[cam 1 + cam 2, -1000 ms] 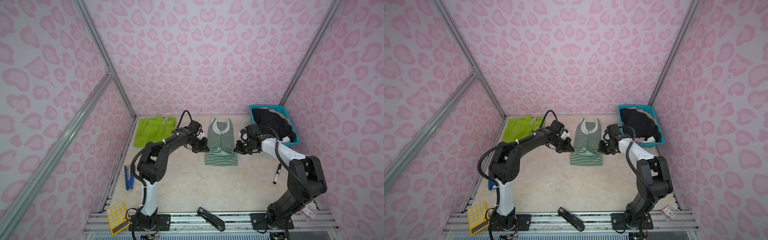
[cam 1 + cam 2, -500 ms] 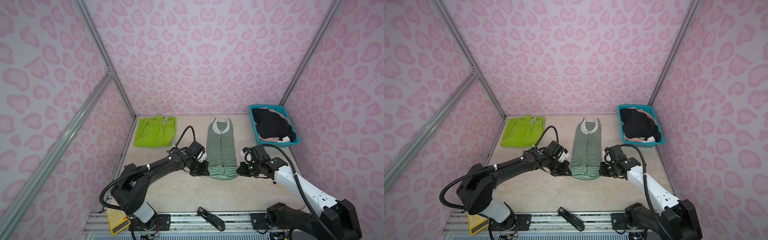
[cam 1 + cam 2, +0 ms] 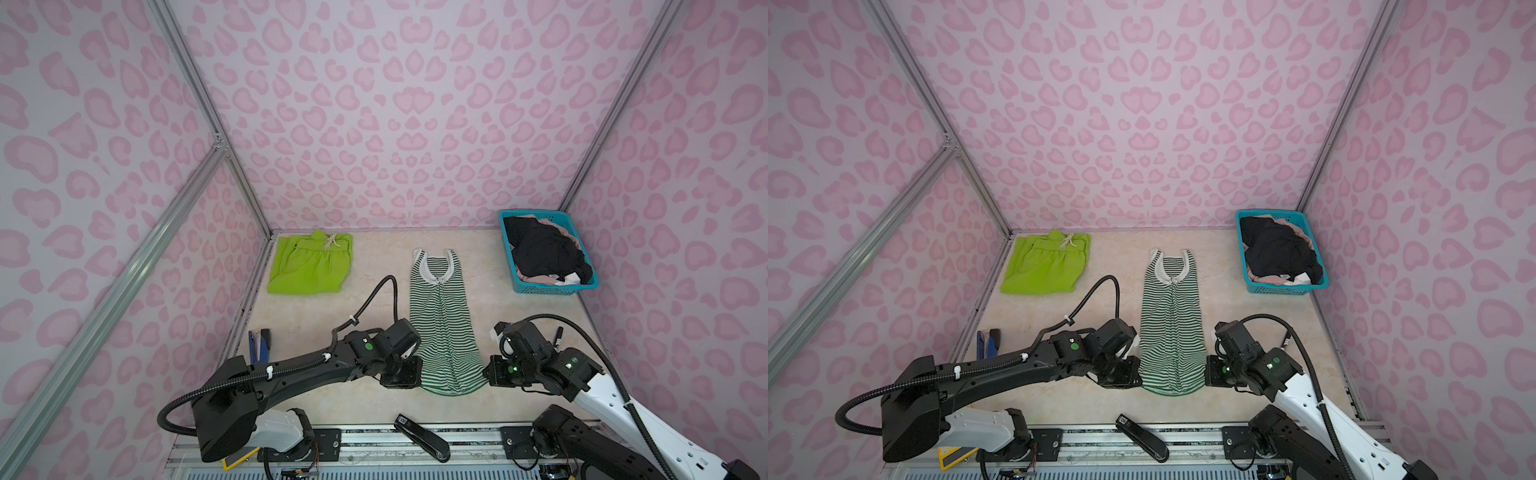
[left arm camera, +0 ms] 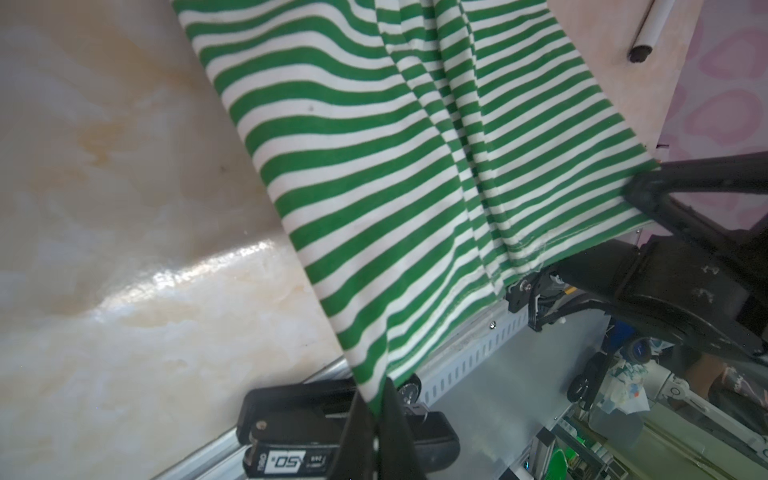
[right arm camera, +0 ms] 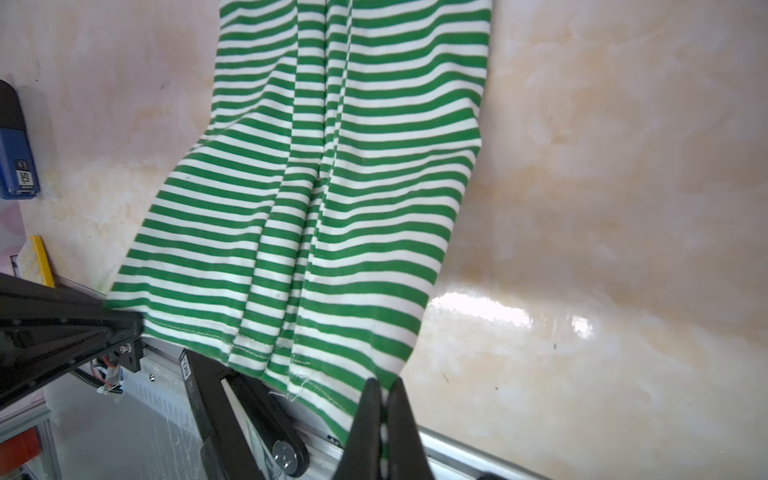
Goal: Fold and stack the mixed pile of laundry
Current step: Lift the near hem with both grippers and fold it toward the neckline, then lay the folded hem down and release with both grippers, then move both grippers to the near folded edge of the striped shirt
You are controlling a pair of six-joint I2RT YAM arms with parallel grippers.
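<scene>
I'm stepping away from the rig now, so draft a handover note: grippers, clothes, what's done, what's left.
Left gripper: shut on one hem corner of the striped top.
Right gripper: shut on the other hem corner.
Top lies lengthwise on the table, neckline at the far end.
Done: lime-green shorts flat at back left.
Remaining: fold the top, stack it, then the black and beige-pink clothes in the teal basket.

In both top views the left gripper (image 3: 415,373) and right gripper (image 3: 489,371) cover the hem corners of the striped top (image 3: 442,324), their tips unseen; in each wrist view the top's end farthest from the gripper is cut off by the frame; beyond the right gripper, beige-pink clothes (image 3: 536,280) lie mostly buried under a black garment (image 3: 544,249) in the basket (image 3: 552,287); a marker (image 3: 559,334) just behind that gripper is half hidden by its arm.
</scene>
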